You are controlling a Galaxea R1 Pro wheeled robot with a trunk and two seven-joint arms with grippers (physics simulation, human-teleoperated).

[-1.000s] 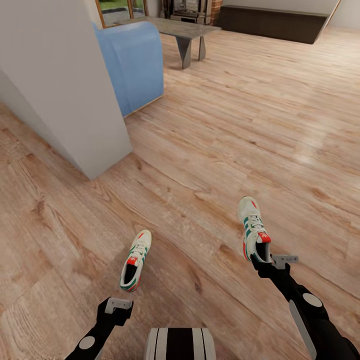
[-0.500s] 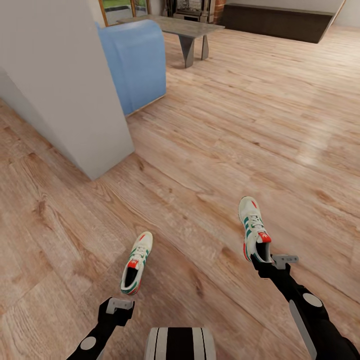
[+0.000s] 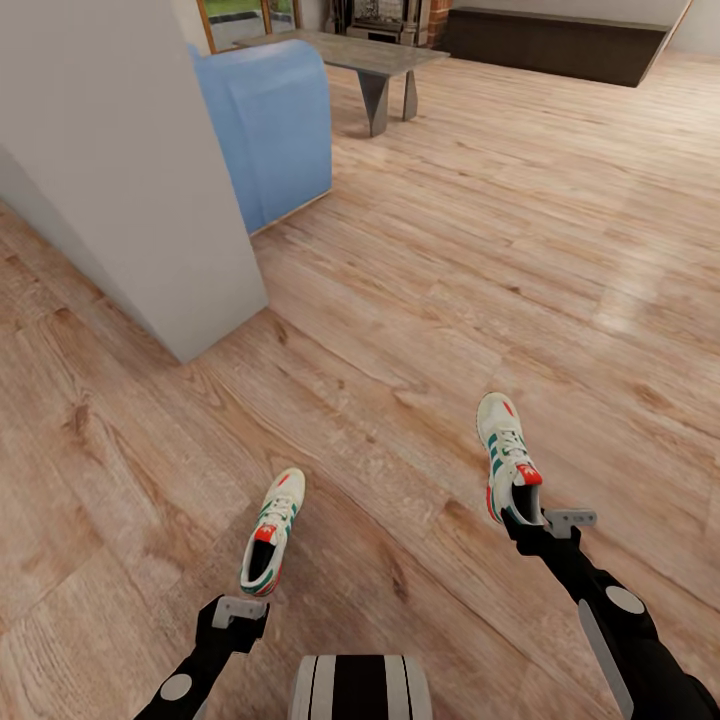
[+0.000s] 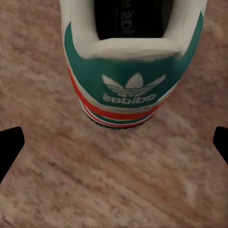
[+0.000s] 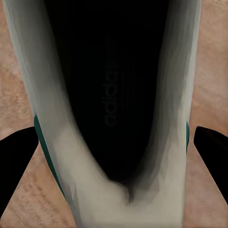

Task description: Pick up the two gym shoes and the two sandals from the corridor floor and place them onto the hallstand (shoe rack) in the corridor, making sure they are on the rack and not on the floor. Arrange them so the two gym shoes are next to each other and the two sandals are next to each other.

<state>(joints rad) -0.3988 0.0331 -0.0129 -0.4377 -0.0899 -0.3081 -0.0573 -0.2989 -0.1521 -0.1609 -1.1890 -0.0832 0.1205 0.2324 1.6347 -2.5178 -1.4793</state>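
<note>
**Open room with plank floor and a white wall corner**

Light brown wood-grain plank flooring runs across the whole room, with a pale sheen of reflected light to the right of the white wall corner. Just behind that corner stands a blue upholstered seat. Beyond the seat is a grey table on angled legs. Farther back, past the table, a long dark low unit lines the far wall, beside a brick-edged fireplace, with a wood-framed window showing green outside farther left.
</note>
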